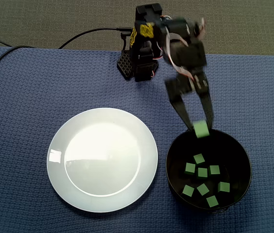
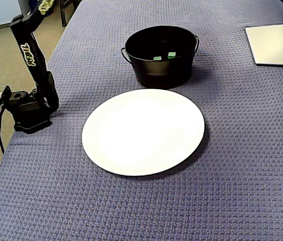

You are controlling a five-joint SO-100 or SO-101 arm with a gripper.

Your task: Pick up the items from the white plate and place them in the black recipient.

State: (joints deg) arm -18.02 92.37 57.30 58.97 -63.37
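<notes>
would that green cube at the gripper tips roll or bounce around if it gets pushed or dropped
The green cube has flat faces, so it probably settles rather than rolls, like the cubes lying flat in the black bucket. It looks small beside the gripper, so likely light. Its edges look crisp, suggesting it is fairly stiff.
</notes>
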